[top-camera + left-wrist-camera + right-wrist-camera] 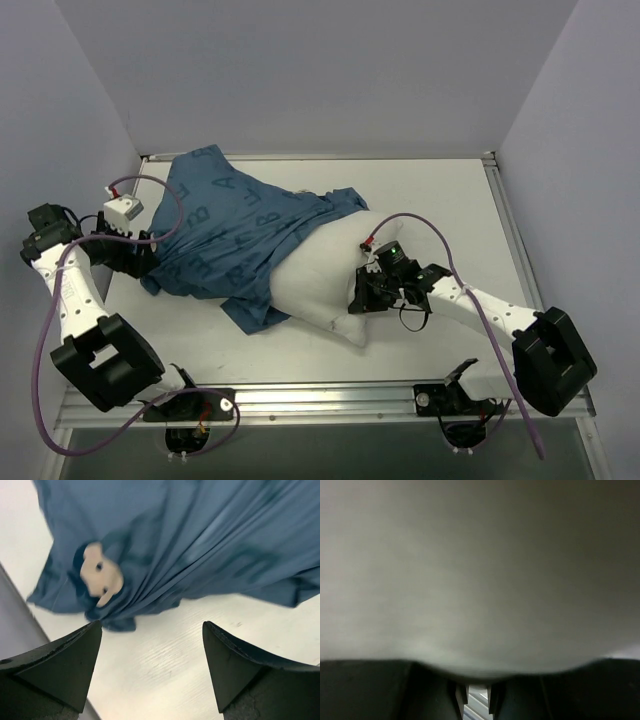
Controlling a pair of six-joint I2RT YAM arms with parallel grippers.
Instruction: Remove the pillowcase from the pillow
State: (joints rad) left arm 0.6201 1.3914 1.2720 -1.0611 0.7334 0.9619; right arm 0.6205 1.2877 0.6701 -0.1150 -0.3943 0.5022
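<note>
The pillowcase (235, 235), dark blue with darker letters and a cartoon mouse face (100, 575), lay crumpled in long folds across the left half of the counter (430, 200); it covered only the far-left end of the pillow (320, 285); the pillow, plain white and plump, lay slantwise near the middle, its near-right end bare

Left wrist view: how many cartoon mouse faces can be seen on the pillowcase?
1. The mouse face sits left of centre on the bunched pillowcase, near its lower edge. The folds may hide others.
</note>
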